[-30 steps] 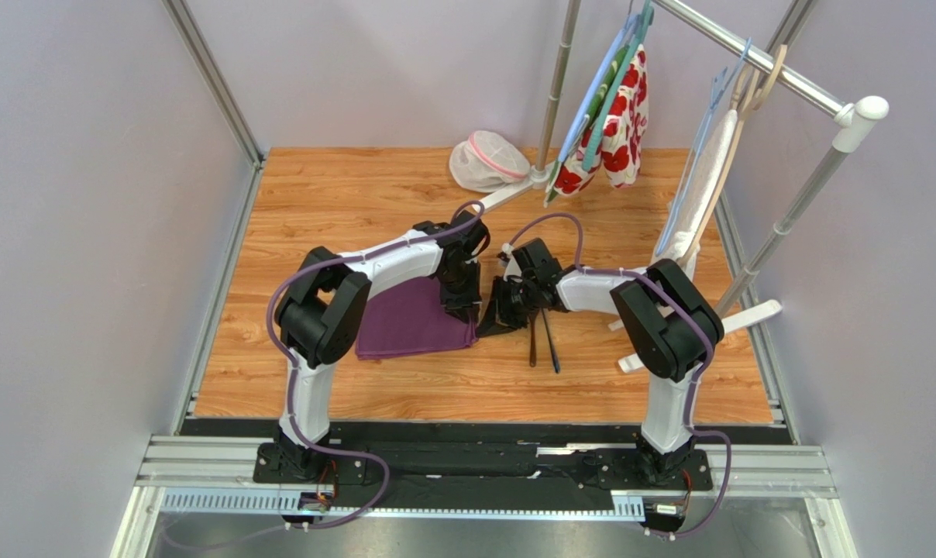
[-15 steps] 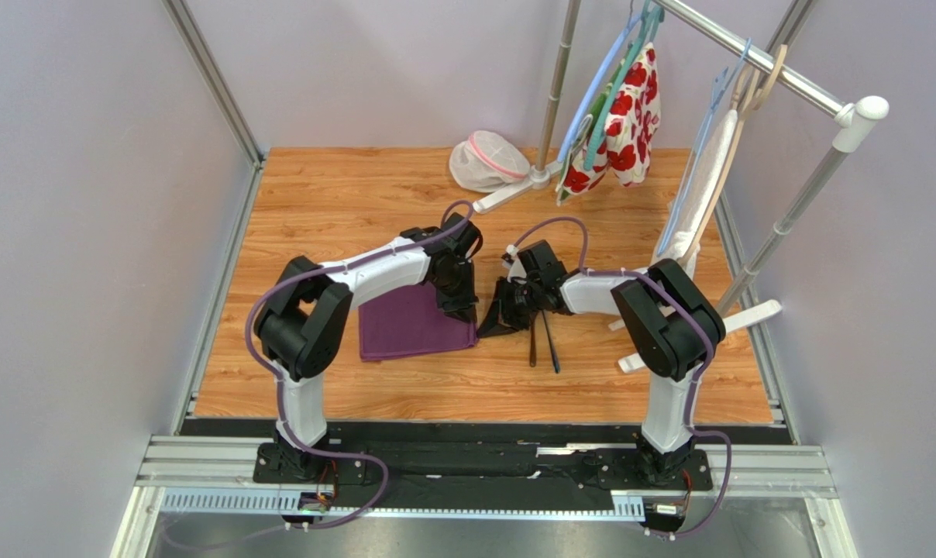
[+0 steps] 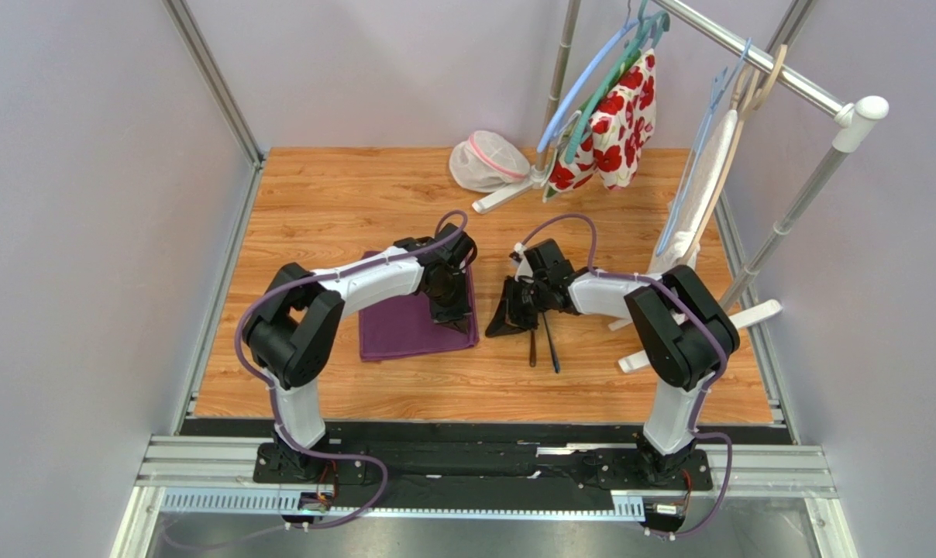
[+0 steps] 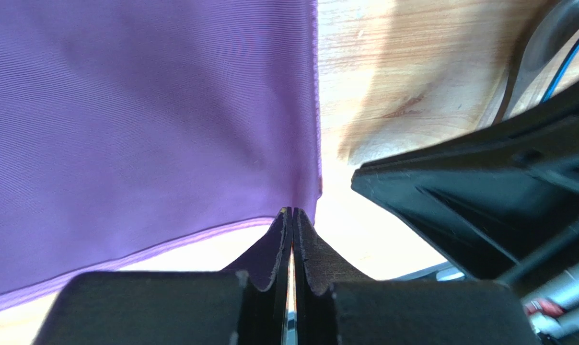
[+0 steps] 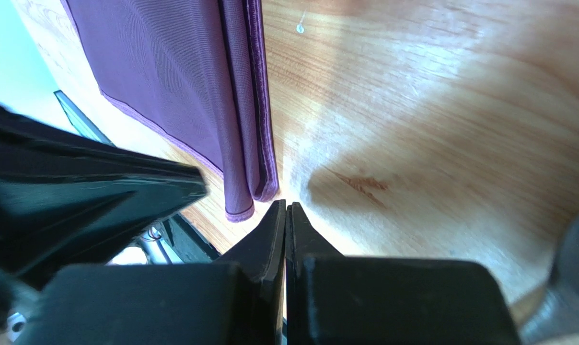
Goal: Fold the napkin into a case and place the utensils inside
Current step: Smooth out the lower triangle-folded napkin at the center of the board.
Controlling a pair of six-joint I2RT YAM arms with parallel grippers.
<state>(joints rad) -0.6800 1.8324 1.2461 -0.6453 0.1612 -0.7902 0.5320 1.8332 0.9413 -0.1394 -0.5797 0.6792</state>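
Both hands down at the napkin's right edge

From above: the plum napkin (image 3: 397, 331) lies flat on the wood surface (image 3: 321, 209), left of centre, and the left hand (image 3: 449, 309) is down on its right edge. The right hand (image 3: 510, 316) sits just beside it, on the wood between the cloth and the two utensils (image 3: 540, 343), which lie side by side, apart from the napkin. Left wrist view: fingers pinched together right on the napkin's (image 4: 141, 108) corner, cloth lying flat beneath them. Right wrist view: fingers (image 5: 271, 230) clenched tight, nothing held, tips just off the napkin's (image 5: 177, 72) folded edge, over bare wood.
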